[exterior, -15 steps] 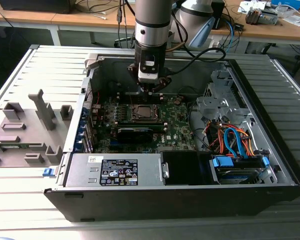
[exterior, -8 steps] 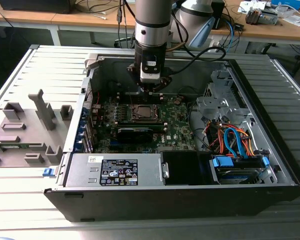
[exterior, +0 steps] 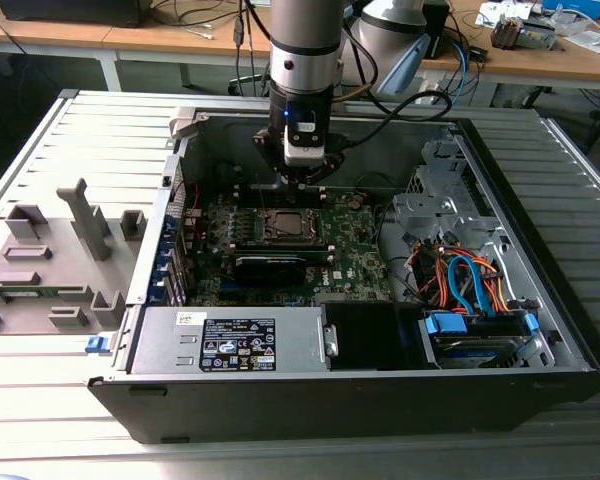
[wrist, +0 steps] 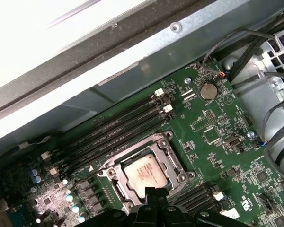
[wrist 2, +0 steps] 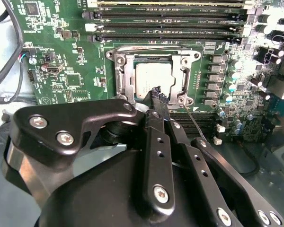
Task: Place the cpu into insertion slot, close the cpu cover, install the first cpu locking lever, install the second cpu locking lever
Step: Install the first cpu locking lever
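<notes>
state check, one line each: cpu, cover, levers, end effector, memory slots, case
cpu: seated in the insertion slot, metal top up
cpu cover: lowered flat, framing the cpu
one locking lever: lying along the slot's edge beside the memory slots
other locking lever: angled out from a slot corner, looks unlatched
end effector: tip at the cpu cover's edge, contact unclear
memory slots: mostly empty
computer case: side open

- One cpu, seen in both wrist views.
- One cpu cover.
- Eight long black memory slots.
- One coin battery.
- One power supply.
- One computer case.
- One gripper.
</notes>
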`<state>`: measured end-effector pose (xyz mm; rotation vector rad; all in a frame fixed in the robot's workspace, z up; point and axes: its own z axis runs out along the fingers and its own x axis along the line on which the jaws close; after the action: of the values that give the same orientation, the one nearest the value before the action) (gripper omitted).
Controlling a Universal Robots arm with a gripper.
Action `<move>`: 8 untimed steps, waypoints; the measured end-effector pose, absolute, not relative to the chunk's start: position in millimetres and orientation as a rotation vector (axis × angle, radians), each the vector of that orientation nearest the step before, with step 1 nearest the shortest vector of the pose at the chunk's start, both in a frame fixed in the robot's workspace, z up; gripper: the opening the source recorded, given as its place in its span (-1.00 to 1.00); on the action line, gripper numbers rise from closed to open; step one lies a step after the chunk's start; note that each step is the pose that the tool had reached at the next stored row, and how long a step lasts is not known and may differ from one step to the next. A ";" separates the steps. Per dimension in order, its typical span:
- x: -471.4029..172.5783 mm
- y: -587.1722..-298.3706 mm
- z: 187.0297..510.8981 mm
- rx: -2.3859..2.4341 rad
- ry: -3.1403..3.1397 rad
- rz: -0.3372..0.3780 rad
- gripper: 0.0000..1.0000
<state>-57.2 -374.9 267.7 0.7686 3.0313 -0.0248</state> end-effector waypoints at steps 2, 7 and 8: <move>-57.1 -374.9 267.7 0.750 3.036 -0.025 -0.79; -57.2 -374.9 267.7 0.678 3.052 -0.024 -0.79; -57.2 -374.9 267.7 0.667 3.055 -0.024 -0.79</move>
<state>-57.2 -374.9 267.7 0.6671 3.0547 -0.0240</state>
